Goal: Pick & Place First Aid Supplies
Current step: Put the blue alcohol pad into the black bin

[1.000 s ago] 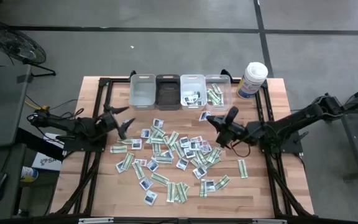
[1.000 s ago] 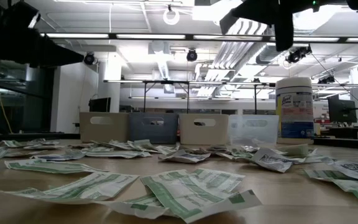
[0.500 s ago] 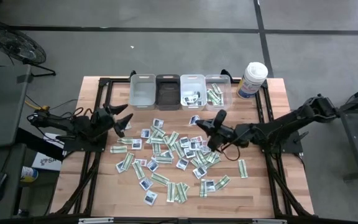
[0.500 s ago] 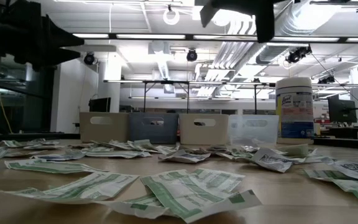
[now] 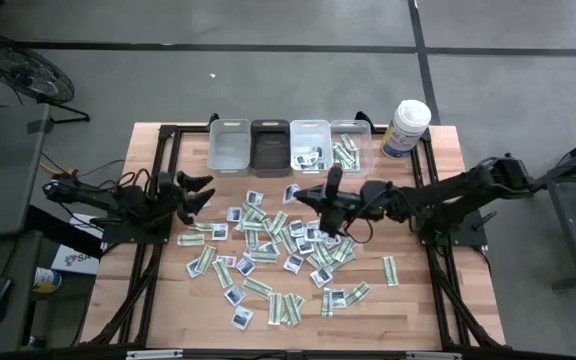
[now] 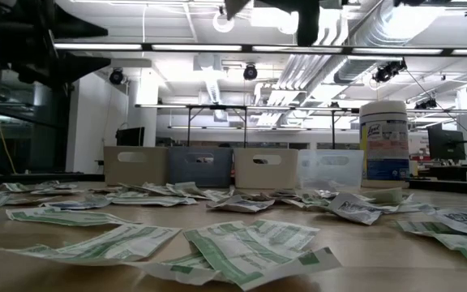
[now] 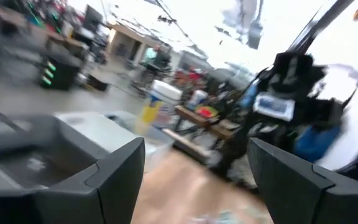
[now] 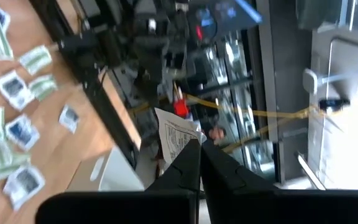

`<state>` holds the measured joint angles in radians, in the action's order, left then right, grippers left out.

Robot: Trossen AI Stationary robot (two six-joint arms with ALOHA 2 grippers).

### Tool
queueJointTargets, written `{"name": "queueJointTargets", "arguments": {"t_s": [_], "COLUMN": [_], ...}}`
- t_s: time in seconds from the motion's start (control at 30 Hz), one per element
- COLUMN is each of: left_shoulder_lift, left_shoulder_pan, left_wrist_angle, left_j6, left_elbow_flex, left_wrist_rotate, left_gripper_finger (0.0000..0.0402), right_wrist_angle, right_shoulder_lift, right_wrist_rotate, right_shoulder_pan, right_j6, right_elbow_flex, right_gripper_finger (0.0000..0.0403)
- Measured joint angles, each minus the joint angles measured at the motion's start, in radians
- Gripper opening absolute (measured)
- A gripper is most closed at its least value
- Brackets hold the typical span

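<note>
We found the right tool [image 5: 298, 193] held above the upper middle of the tabletop [image 5: 438, 300], just in front of the bins, its arm stretched nearly flat across from the right edge. Its fingers [image 8: 188, 163] were pressed together on one white packet [image 8: 174, 138] with dark print, which stuck out past the tips in the right wrist view; in the high view the same packet showed as a pale scrap at the tool's end, near the third bin.

The left tool [image 5: 200, 192] hung over the tabletop's left side, its arm reaching in low from the left edge. Its two fingers [image 7: 114, 177] stood wide apart with nothing between them and touched nothing.

We counted four bins [image 5: 230, 146] in a row along the far edge: a pale one, a dark one, a white one and a clear one. The third and fourth each held a few packets; the first looked bare, and we could not tell for the dark one. One white canister [image 5: 406, 128] with a blue label stood just right of the bins.

The remaining first aid supplies [image 5: 268, 245] lay scattered flat over the middle of the tabletop, green-and-white strips mixed with squarish white ones bearing dark marks. We could not count them exactly; there were several dozen, some overlapping.
</note>
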<state>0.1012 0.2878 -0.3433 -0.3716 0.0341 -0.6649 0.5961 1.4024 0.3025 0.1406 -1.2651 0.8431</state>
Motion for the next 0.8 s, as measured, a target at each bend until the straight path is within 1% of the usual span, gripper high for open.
{"name": "queueJointTargets", "arguments": {"t_s": [0.1,0.17,0.27,0.4,0.5,0.6,0.7,0.8], "left_shoulder_lift": [0.037,0.076,0.146,0.256,0.362,0.473,0.577,0.677], "left_shoulder_pan": [0.000,0.000,0.000,0.000,0.000,-0.017,-0.080,-0.160], "left_wrist_angle": [-0.043,-0.070,-0.099,-0.172,-0.310,-0.411,-0.429,-0.432], "left_j6": [-0.193,-0.323,-0.436,-0.542,-0.556,-0.534,-0.522,-0.514], "left_elbow_flex": [0.000,0.000,0.000,0.000,0.000,0.030,0.096,0.180], "left_wrist_rotate": [0.074,0.100,0.101,0.109,0.117,0.133,0.216,0.331], "left_gripper_finger": [0.0280,0.0280,0.0280,0.0280,0.0278,0.0264,0.0245,0.0228], "right_wrist_angle": [0.000,0.001,0.003,0.008,0.015,0.014,0.015,0.017], "right_shoulder_lift": [0.030,0.054,0.093,0.138,0.168,0.188,0.189,0.189], "right_wrist_rotate": [-0.097,-0.145,-0.181,-0.210,-0.208,-0.216,-0.222,-0.225], "right_shoulder_pan": [-0.024,-0.035,-0.047,-0.063,-0.065,-0.064,-0.064,-0.064], "right_j6": [-0.009,-0.046,-0.095,-0.107,-0.125,-0.131,-0.133,-0.132], "right_elbow_flex": [0.035,0.060,0.096,0.140,0.170,0.196,0.208,0.217], "right_gripper_finger": [0.0000,0.0000,0.0000,0.0000,0.0000,0.0000,0.0000,0.0000]}}
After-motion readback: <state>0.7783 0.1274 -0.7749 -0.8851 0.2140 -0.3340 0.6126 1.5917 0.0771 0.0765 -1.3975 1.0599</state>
